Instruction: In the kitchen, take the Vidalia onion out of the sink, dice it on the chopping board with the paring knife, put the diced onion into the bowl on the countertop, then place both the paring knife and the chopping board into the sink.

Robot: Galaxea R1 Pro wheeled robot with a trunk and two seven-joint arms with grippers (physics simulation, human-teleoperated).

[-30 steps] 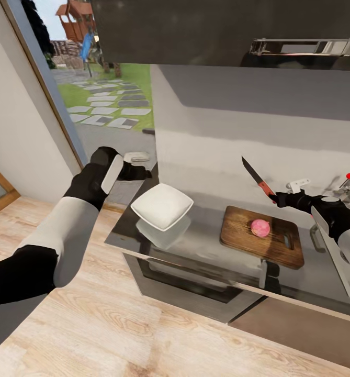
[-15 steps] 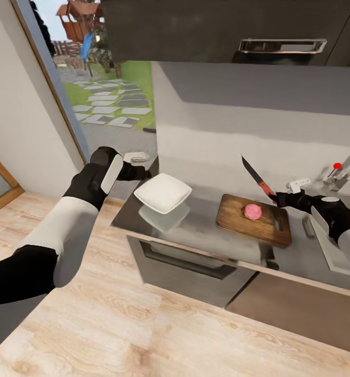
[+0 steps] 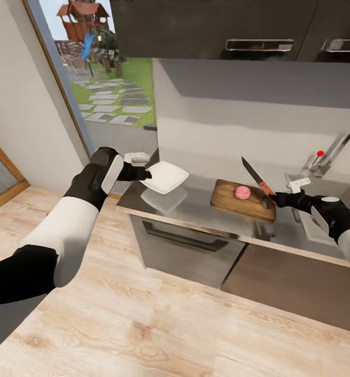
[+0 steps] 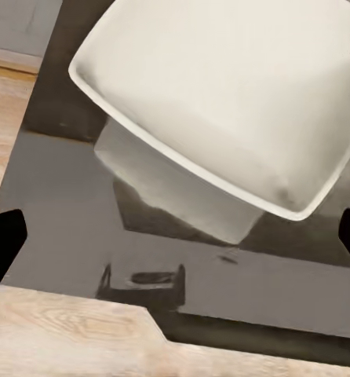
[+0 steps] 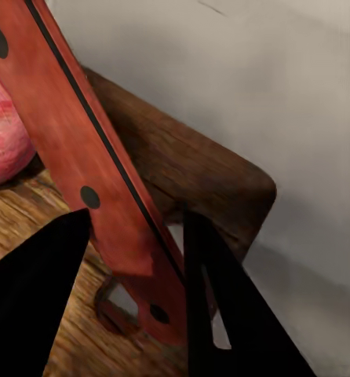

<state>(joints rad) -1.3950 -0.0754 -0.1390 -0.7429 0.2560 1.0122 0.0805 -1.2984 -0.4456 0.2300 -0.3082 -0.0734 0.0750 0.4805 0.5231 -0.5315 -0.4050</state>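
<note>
The pink round onion (image 3: pixel 243 192) lies on the brown chopping board (image 3: pixel 232 201), which rests on the grey countertop (image 3: pixel 195 209). My right gripper (image 3: pixel 278 198) is shut on the paring knife (image 3: pixel 257 179) by its red handle (image 5: pixel 89 157), blade pointing up, just right of the board. In the right wrist view the onion (image 5: pixel 2 133) and board (image 5: pixel 191 173) lie behind the handle. The white bowl (image 3: pixel 165 176) stands at the countertop's left end. My left gripper (image 3: pixel 139 172) is open at the bowl's left edge, and the bowl (image 4: pixel 222 94) lies ahead of its spread fingertips (image 4: pixel 2 243).
The sink (image 3: pixel 308 230) with its chrome faucet (image 3: pixel 331 152) and red knob (image 3: pixel 320 153) is at the right, partly behind my right arm. Dark cabinets hang above the countertop. A glass door to a garden stands at the left. Wooden floor stretches in front.
The whole view has pulled back from the counter, so the bowl, board and onion look smaller and farther. Both arms keep their pose, the knife still in the right gripper.
</note>
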